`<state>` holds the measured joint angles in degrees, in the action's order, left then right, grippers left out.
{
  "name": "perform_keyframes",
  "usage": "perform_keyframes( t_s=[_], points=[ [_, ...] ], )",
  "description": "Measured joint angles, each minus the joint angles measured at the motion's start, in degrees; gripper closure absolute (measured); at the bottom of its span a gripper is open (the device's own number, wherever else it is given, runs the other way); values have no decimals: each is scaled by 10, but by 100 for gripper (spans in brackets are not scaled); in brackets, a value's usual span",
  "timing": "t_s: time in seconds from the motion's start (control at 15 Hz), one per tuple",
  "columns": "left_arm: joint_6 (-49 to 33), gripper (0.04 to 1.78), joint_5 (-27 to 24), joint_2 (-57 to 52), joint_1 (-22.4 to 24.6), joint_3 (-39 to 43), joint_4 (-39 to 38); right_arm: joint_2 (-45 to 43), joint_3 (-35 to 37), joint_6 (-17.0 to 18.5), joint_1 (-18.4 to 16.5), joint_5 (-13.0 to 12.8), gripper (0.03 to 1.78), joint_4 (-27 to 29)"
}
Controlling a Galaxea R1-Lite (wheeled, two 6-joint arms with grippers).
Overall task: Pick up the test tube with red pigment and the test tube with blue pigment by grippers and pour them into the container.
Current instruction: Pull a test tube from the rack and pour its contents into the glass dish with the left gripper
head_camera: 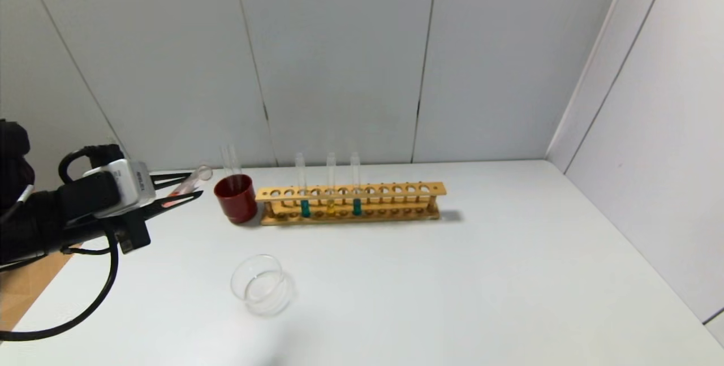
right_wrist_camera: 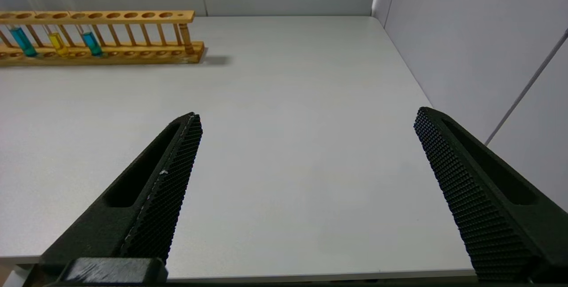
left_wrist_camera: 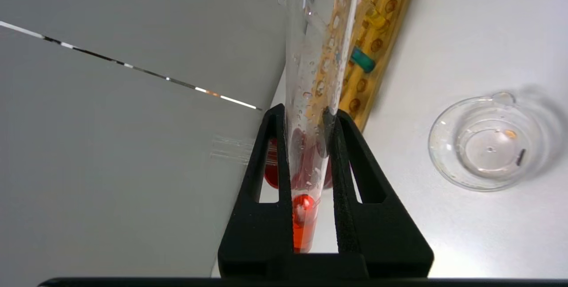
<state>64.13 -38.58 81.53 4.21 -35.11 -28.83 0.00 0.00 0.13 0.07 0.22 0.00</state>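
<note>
My left gripper [head_camera: 195, 186] is shut on the test tube with red pigment [head_camera: 182, 189] and holds it tilted above the table's far left, just left of the red cup. In the left wrist view the fingers [left_wrist_camera: 270, 145] clamp the tube [left_wrist_camera: 303, 227], with orange-red liquid at its round end near the palm. The clear glass container [head_camera: 249, 292] sits on the table nearer to me, also seen in the left wrist view [left_wrist_camera: 437, 145]. Two tubes with blue-teal liquid [head_camera: 305, 207] [head_camera: 356, 206] stand in the wooden rack; I cannot tell which is the brighter blue. My right gripper [right_wrist_camera: 306, 118] is open and empty, out of the head view.
A dark red cup [head_camera: 236, 199] with empty glass tubes stands beside the left end of the wooden rack [head_camera: 396, 190]. A yellow-liquid tube [head_camera: 331, 206] stands between the blue-teal ones. Walls close the back and right sides. The right gripper hangs over the table's near edge.
</note>
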Motion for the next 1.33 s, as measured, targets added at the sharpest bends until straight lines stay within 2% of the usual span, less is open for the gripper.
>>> perform_keyframes(
  t_s=[0.2, 0.4, 0.87, 1.33],
  points=[
    [20, 152, -42, 72, 31, 23, -114, 0, 0, 0, 0, 0, 6, 0],
    [40, 152, -58, 140, 43, 33, -211, 0, 0, 0, 0, 0, 6, 0],
    [128, 152, -59, 181, 42, 77, -223, 0, 0, 0, 0, 0, 6, 0],
    [203, 152, -60, 192, 42, 78, -233, 0, 0, 0, 0, 0, 6, 0]
  ],
)
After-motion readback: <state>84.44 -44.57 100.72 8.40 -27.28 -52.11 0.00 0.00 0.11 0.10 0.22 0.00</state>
